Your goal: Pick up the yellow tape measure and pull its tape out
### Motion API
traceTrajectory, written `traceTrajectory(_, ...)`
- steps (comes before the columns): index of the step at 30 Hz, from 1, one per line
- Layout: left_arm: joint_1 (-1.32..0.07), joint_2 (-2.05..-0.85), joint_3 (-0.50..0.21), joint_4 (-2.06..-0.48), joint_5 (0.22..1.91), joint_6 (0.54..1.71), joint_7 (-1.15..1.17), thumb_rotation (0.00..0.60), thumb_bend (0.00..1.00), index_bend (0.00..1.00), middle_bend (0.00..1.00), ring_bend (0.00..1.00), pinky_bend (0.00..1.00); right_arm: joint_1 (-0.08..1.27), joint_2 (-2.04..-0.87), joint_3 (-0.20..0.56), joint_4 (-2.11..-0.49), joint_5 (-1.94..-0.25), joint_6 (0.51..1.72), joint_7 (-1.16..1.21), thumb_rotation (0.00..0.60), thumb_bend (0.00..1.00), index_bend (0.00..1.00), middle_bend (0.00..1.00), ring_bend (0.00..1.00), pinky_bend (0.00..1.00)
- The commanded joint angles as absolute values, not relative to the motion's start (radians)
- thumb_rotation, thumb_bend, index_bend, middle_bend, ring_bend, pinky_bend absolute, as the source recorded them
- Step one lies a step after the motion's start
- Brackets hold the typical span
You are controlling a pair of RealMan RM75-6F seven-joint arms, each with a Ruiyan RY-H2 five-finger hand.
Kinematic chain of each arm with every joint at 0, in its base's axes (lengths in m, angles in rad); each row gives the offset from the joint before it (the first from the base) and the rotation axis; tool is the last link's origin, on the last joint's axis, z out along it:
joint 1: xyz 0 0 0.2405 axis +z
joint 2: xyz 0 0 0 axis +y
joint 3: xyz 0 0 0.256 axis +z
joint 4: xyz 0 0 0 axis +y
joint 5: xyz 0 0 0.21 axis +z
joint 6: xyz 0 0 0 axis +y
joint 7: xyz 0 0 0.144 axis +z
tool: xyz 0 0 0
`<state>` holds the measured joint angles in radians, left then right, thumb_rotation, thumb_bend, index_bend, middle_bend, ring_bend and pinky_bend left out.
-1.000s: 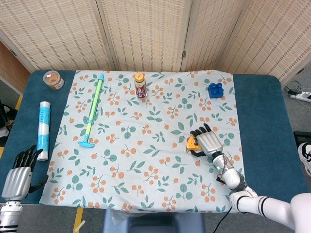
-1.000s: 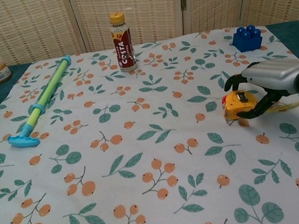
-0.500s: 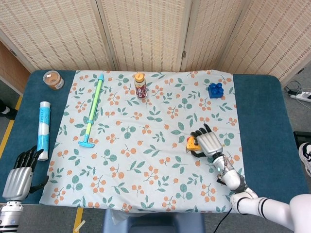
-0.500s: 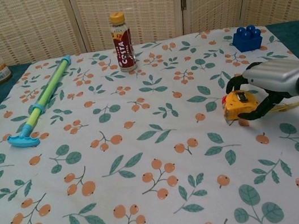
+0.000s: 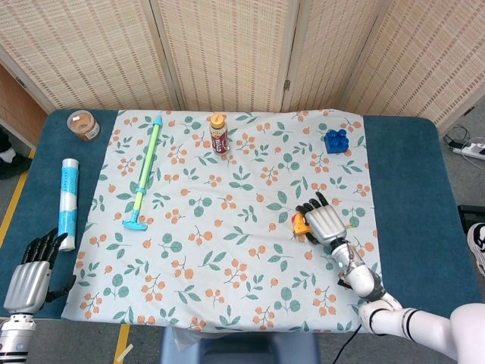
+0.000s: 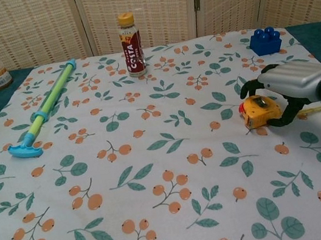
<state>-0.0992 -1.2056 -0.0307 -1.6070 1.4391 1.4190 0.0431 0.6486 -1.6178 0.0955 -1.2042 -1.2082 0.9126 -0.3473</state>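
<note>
Two views. Head view: yellow tape measure [image 5: 301, 223] lies on floral cloth [image 5: 227, 258], rt of centre; my right hand [image 5: 324, 221] is draped over it, fingers curled round the case. Left hand [image 5: 30, 273] idles at near-left table edge, holding nothing, fingers loosely apart. Chest view: tape measure [image 6: 259, 110] clamped between my fingers [image 6: 252, 85] and thumb, resting on or barely off the cloth. Prob. hard, dense, slick plastic case, so grip across flat sides; other hand takes the tab.

R hand [image 6: 288, 89] is closing tighter on yellow tape measure [image 6: 259, 110], tilting it & nudging it slightly right w/ fingers curling under.
</note>
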Motion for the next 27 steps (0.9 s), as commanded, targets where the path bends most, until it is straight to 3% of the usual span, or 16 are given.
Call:
traceTrajectory(1, -0.099, -1.205, -0.03, -1.607, 1.44, 1.419, 0.042, 0.6, 0.36, 0.09, 0.0, 0.0, 0.0, 0.646, -1.621, 0.095, -1.201, -1.212, 0.915, -0.34, 0.6, 0.37, 0.27, 0.29, 0.18, 0.0)
traceTrajectory(7, -0.099, -1.205, -0.03, -1.607, 1.441, 1.421, 0.042, 0.6, 0.36, 0.08, 0.0, 0.0, 0.0, 0.645, -1.626, 0.097, -1.191, -1.212, 0.913, -0.337, 0.6, 0.37, 0.32, 0.33, 0.2, 0.0)
traceTrajectory(14, -0.105, -1.204, -0.037, -1.614, 1.446, 1.421, 0.033, 0.6, 0.36, 0.08, 0.0, 0.0, 0.0, 0.627, -1.612, 0.094, -1.201, -1.264, 0.958, -0.273, 0.6, 0.37, 0.47, 0.45, 0.3, 0.0)
traceTrajectory(27, -0.259, -1.184, -0.138, -1.764, 1.551, 1.368, -0.032, 0.6, 0.37, 0.13, 0.03, 0.01, 0.0, 0.608, -1.579, 0.134, -1.408, -1.388, 1.058, 0.068, 0.6, 0.37, 0.51, 0.48, 0.33, 0.0)
